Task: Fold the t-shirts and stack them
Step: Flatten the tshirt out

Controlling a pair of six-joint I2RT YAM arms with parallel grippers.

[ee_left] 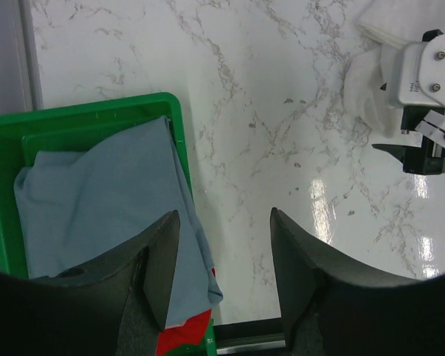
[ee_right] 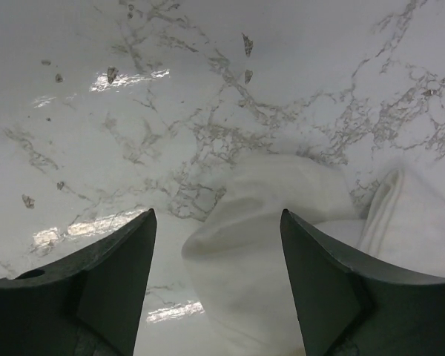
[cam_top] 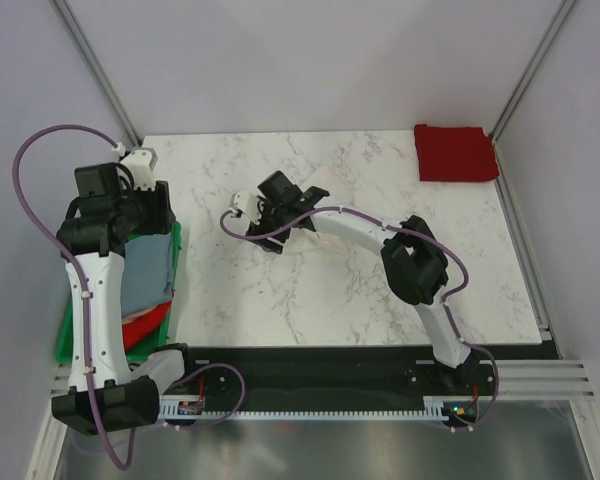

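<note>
A white t-shirt point(ee_right: 267, 222) lies bunched on the marble table, and its fold sits between the jaws of my open right gripper point(ee_right: 216, 213). That gripper point(cam_top: 260, 208) reaches to the table's middle left. The white cloth also shows in the left wrist view point(ee_left: 371, 81); in the top view it is hard to tell from the marble. My left gripper point(ee_left: 224, 215) is open and empty above the right rim of the green crate point(ee_left: 4, 193). A grey-blue shirt point(ee_left: 96, 200) lies in the crate over a bright red one point(ee_left: 185, 334). A folded dark red shirt point(cam_top: 456, 152) lies at the back right corner.
The green crate point(cam_top: 177, 262) stands on the table at its left edge beside the left arm. A black rail point(cam_top: 310, 365) runs along the near edge. Purple cables loop round both arms. Grey walls close in the table at the back and sides.
</note>
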